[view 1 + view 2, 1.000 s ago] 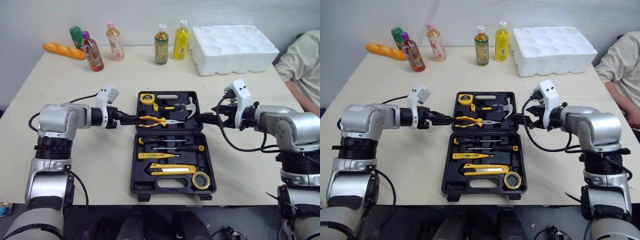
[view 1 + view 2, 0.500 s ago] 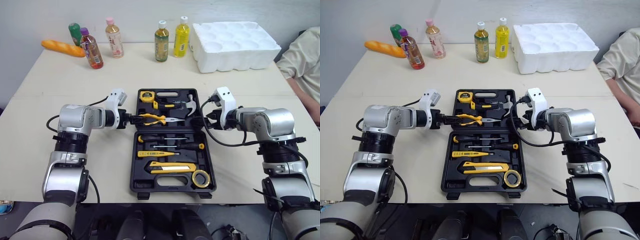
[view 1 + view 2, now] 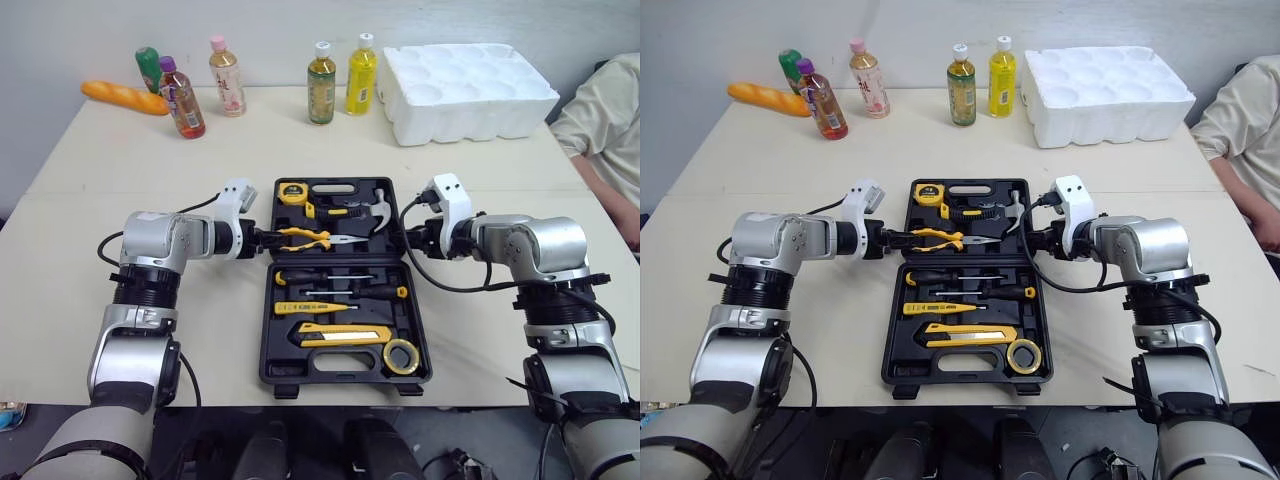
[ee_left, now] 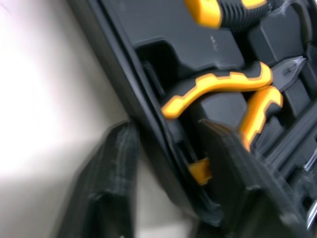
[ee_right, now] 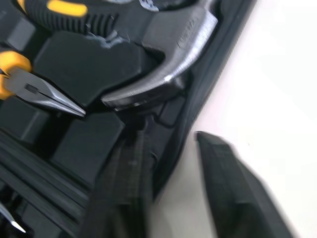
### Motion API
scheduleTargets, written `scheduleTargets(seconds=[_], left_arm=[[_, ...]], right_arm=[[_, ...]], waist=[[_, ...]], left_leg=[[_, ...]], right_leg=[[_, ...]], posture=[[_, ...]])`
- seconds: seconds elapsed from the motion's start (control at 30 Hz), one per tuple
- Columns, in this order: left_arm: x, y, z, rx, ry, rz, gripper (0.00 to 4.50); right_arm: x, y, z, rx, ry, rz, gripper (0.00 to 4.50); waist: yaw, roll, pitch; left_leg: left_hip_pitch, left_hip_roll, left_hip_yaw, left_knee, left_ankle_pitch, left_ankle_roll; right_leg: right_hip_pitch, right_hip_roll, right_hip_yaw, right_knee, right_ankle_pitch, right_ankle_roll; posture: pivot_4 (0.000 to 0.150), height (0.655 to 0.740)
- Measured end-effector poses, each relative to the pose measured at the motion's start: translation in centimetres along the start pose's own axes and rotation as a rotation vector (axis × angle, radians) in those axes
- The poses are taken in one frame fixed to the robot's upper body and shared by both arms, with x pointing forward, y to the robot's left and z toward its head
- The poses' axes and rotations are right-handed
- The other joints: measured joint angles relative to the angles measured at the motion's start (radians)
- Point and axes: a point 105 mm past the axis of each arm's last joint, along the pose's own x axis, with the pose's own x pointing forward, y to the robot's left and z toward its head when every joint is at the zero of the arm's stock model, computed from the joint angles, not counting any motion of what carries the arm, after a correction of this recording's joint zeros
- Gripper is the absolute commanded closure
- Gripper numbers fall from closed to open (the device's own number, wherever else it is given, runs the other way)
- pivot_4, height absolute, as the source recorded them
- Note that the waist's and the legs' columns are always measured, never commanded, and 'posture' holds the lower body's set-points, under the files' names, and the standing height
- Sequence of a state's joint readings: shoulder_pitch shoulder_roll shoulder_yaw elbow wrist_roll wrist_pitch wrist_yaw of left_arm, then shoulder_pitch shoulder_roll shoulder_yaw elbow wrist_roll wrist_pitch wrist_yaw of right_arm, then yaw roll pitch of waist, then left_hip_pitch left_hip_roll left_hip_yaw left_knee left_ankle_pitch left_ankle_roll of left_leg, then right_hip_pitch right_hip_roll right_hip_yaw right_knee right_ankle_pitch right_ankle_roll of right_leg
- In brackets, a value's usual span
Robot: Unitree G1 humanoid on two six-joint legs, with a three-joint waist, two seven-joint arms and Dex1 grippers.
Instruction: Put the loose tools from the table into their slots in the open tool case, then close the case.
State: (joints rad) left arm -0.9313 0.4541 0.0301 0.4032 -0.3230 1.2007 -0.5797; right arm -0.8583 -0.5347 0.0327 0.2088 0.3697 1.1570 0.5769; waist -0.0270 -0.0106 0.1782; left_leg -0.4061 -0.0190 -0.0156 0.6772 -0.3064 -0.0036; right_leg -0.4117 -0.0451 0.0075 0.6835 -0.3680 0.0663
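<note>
While both grippers straddle the side walls of the case's far half, treat the closing of the case as not yet begun. The black moulded-plastic tool case (image 3: 272, 350) lies open at the middle of the front edge of the smooth beige table (image 3: 220, 340), with its hinge running left to right. Every tool appears seated in a slot.

Your left gripper (image 3: 262, 238) is closing. One of its matt black fingers (image 4: 114, 188) sits outside the left wall and the other inside, beside the pliers with curved yellow-and-black handles (image 3: 308, 238). Your right gripper (image 3: 405, 238) is likewise closing across the right wall, just beside the hammer with a polished steel head (image 5: 168, 64).

Hazards from here:
- Slippage. The wall is thin, hard and glossy, so a light or uneven clamp is likely to let it slide out during the lift.
- Twisting. If one arm rises ahead of the other, you load the hinge and skew the half.
- Case travel. The table offers little friction, so a sideways push may shift the whole case.
- Obstruction. The inner fingers sit close to the hammer head and the plier handles, and contact could unseat either tool. A proud tool would stop the halves meeting.
- Spillage. Loose-fitting round items, such as the yellow tape roll (image 3: 402, 357), may drop out if the half carrying them is tipped.
</note>
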Motion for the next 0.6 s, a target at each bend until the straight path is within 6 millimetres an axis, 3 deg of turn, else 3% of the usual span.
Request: scheduleTargets(seconds=[0.2,0.37,0.43,0.6], left_arm=[[0.09,-0.02,-0.01,0.012,0.002,0.002,2.63],[0.10,-0.13,0.12,0.032,-0.009,0.008,4.03],[0.10,-0.17,0.12,0.049,-0.020,0.019,4.24],[0.14,-0.38,-0.20,0.087,-0.041,0.026,4.27]], right_arm=[[0.00,-0.09,-0.03,-0.003,0.002,-0.006,2.79],[0.03,-0.04,0.14,-0.006,-0.006,-0.010,4.50],[0.05,0.02,0.31,-0.009,-0.011,-0.014,4.50],[0.16,0.16,0.26,-0.016,-0.010,-0.019,4.50]], waist=[[0.000,0.000,0.000],[0.000,0.000,-0.002],[0.000,0.000,-0.005],[-0.001,0.000,-0.007]], left_leg=[[0.000,0.000,0.000,0.000,0.000,0.000],[0.002,0.000,0.000,0.000,0.000,0.000],[0.002,0.000,0.000,0.000,0.000,0.000],[0.003,0.000,0.000,-0.001,0.000,0.000]], right_leg=[[0.000,0.000,0.000,0.000,0.000,0.000],[0.002,0.000,0.000,0.000,0.000,0.000],[0.003,-0.001,0.000,0.000,0.000,0.000],[0.003,0.000,0.000,0.000,0.000,0.000]], posture=[[0.150,0.7400],[0.150,0.7400],[0.150,0.7400],[0.150,0.7400]])
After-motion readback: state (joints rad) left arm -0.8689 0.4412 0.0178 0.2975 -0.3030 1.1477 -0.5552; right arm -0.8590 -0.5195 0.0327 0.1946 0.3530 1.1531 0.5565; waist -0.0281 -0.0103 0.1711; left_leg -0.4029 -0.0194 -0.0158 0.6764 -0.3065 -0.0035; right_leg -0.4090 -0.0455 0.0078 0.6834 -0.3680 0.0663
